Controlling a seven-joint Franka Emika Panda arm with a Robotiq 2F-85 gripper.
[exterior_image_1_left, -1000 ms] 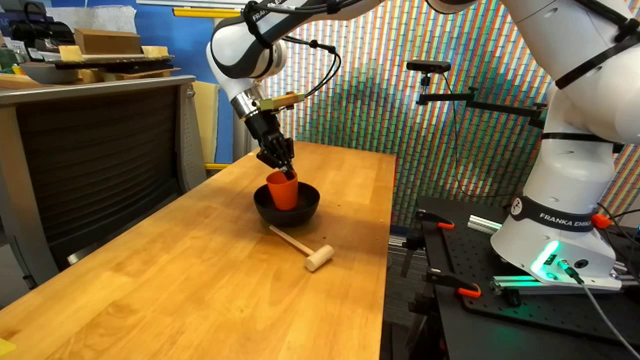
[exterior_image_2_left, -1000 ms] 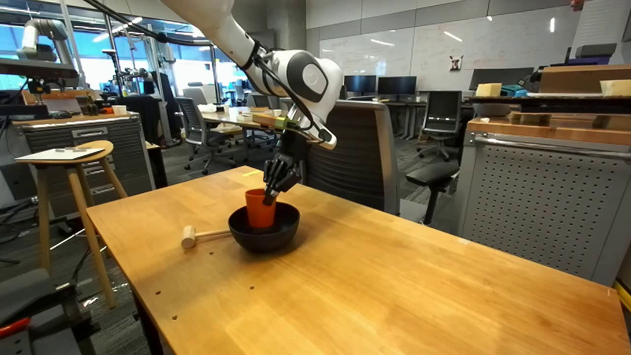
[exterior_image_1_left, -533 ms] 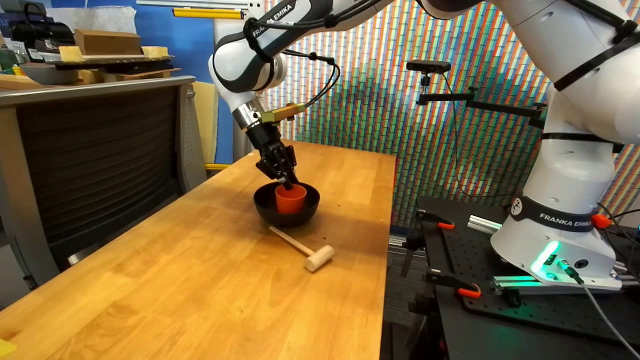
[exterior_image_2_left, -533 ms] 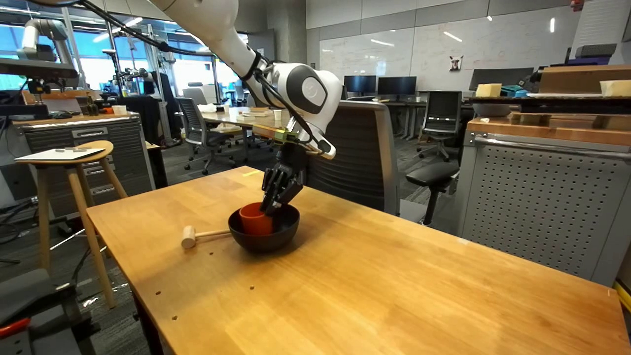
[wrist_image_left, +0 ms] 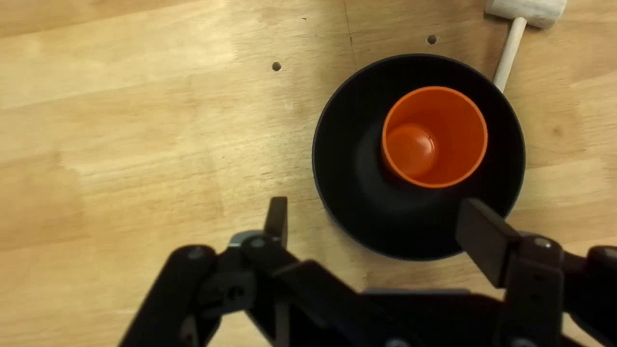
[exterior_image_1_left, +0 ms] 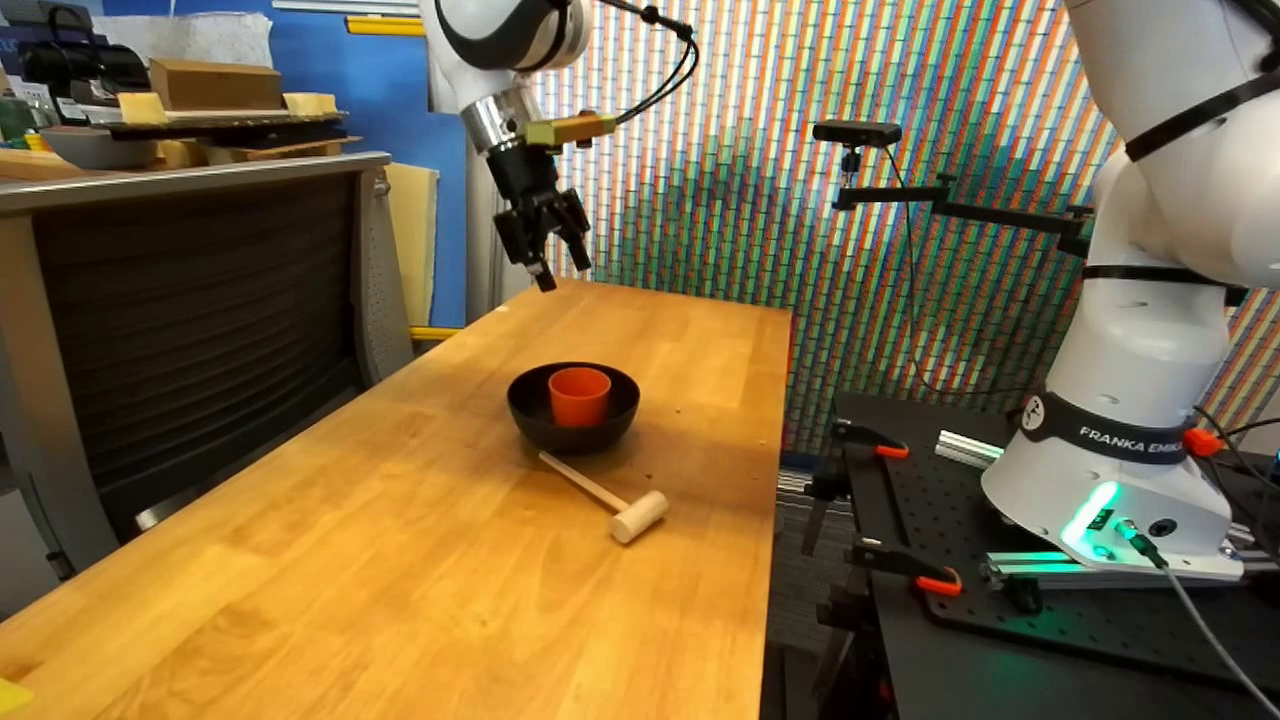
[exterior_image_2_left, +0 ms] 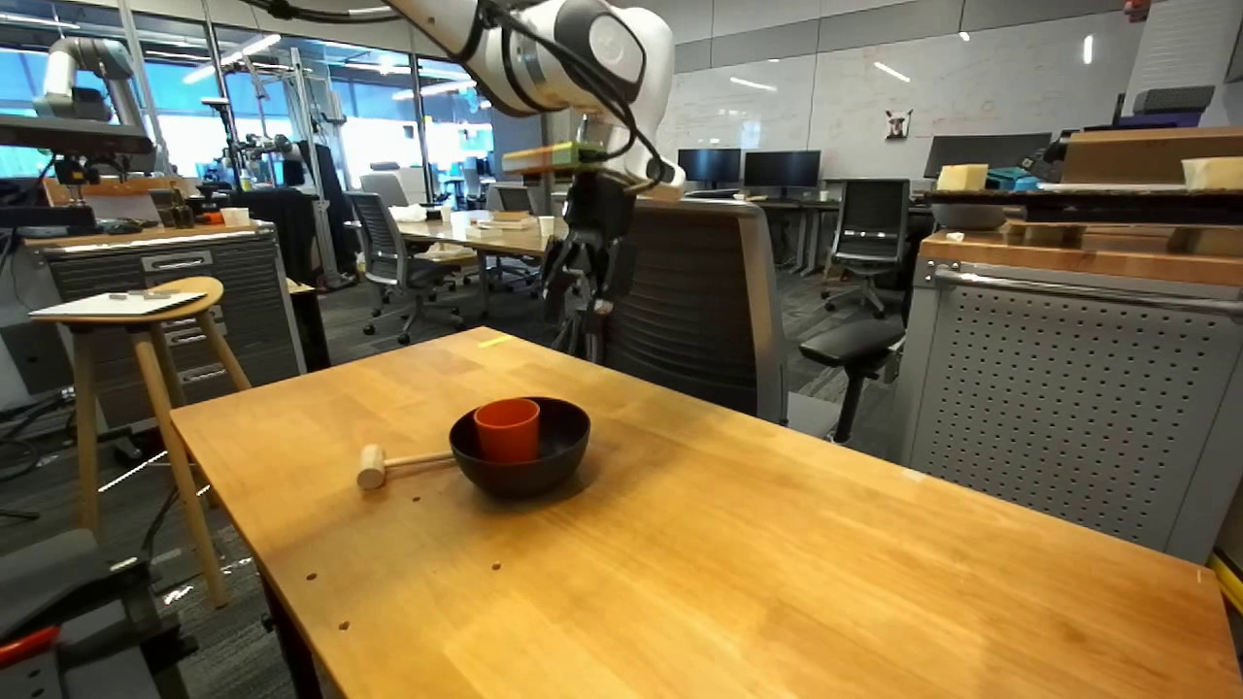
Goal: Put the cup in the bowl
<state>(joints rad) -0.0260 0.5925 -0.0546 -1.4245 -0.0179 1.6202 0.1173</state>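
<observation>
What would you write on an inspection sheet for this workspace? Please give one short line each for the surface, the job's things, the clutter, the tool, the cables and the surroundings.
Surface: wooden table, with small dark holes.
Job's things: orange cup stands mouth up inside the black bowl; the bowl rests on the table.
Clutter: wooden mallet beside the bowl; whether they touch is unclear.
Tool: open, holding nothing, higher than the cup and apart from it.
Cables: black cable looping out from the arm; grey cable plugged into the robot base.
Surroundings: chair beside the table; wooden stool and whiteboard farther off.
</observation>
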